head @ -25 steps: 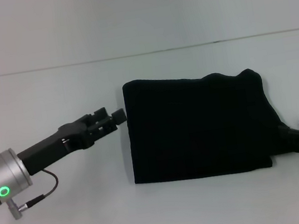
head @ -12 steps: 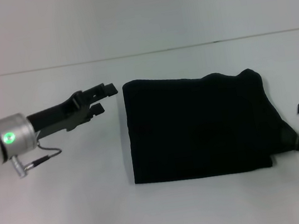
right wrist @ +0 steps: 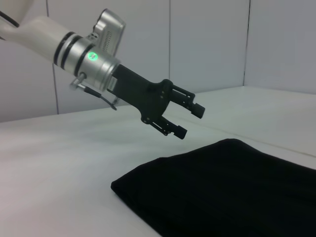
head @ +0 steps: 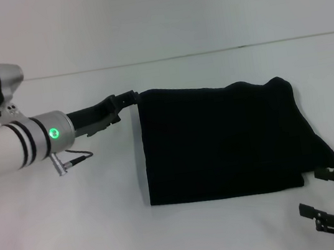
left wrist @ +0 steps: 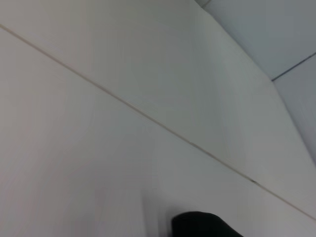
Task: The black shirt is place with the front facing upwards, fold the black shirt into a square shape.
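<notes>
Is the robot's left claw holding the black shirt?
No. In the right wrist view the left gripper hangs open in the air above the black shirt, touching nothing.

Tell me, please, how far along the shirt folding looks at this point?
Done: the black shirt lies folded into a compact, roughly rectangular block on the table. In hand: nothing; the left gripper hangs open above its far left corner, the right gripper open off its near right corner. Left: possibly squaring it.
</notes>
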You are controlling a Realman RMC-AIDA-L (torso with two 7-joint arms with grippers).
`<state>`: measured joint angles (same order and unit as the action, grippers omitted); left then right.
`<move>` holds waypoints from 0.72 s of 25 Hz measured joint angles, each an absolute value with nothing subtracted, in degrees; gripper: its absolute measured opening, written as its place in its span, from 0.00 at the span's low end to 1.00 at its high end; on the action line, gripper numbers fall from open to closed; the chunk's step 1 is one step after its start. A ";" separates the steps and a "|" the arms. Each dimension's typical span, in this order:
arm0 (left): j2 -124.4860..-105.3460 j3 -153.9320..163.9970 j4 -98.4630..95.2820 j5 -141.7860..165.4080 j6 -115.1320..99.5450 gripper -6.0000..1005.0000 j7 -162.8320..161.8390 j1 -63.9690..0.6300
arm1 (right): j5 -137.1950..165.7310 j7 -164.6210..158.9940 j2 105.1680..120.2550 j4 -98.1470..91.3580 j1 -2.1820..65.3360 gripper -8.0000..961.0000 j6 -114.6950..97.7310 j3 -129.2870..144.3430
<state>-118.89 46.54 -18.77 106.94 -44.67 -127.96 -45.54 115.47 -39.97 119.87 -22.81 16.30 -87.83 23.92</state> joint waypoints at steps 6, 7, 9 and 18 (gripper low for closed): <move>-121.06 47.30 -18.52 106.96 -38.37 0.81 -127.05 -45.83 | 115.58 -39.49 119.88 -22.20 15.67 0.86 -87.81 24.12; -121.41 47.32 -18.46 106.96 -37.99 0.81 -126.70 -45.84 | 115.66 -39.48 119.88 -22.20 15.66 0.86 -87.76 24.27; -122.01 47.35 -18.38 106.96 -37.66 0.81 -126.09 -45.85 | 115.77 -39.47 119.88 -22.14 15.65 0.86 -87.68 24.35; -123.81 47.50 -17.48 106.96 -36.26 0.80 -123.90 -47.08 | 115.84 -39.43 119.80 -21.54 15.76 0.86 -87.82 24.35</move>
<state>-123.81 47.50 -17.48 106.96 -36.26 -123.90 -47.08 115.84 -39.43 119.80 -21.54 15.76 -87.82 24.35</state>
